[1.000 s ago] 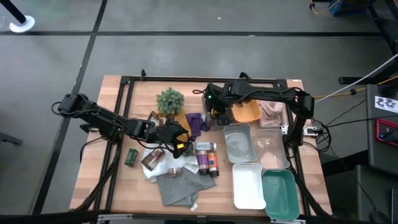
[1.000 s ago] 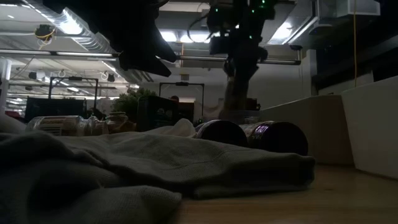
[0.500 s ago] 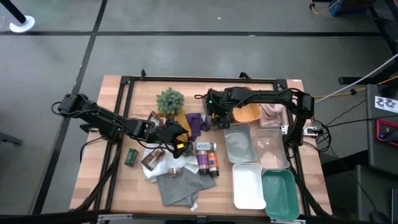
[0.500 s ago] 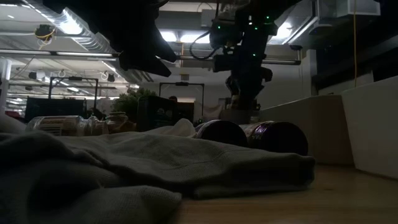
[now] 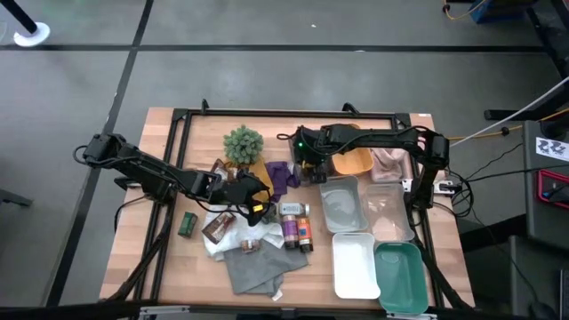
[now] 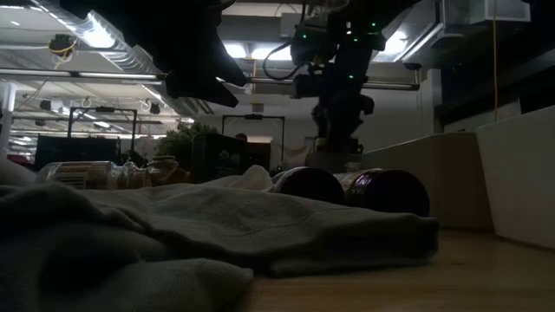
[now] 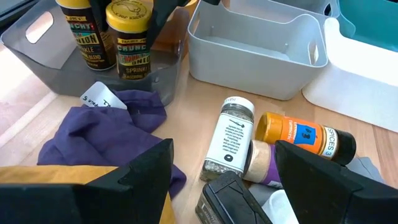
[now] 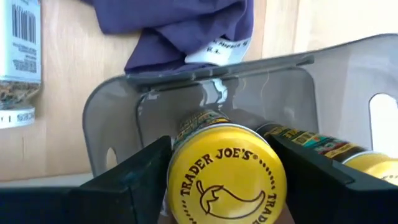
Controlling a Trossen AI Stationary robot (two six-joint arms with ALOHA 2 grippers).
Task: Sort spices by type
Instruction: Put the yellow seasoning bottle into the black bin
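Note:
My right gripper reaches down into a smoky see-through bin near the table's middle and is part open around a yellow-topped tin. A second yellow-topped tin stands beside it in the bin. My left gripper is open and holds nothing, hovering near a purple cloth. Ahead of it a white-capped jar and an orange bottle lie on their sides. A green tin and a brown packet lie toward the table's left. My right gripper stands around the yellow-topped tin at its lid end with the two fingers part open, one on each side. It comes from above, pointing down. The tin is upright inside the bin, beside the second tin.
A grey tray, a clear tray, a white tray and a teal tray fill the right side. A mustard bowl and a bushy plant stand at the far side. A grey cloth lies near.
My right gripper has come down over the smoky bin, its arm sinking lower, and has then held nearly still. My left arm has not moved.

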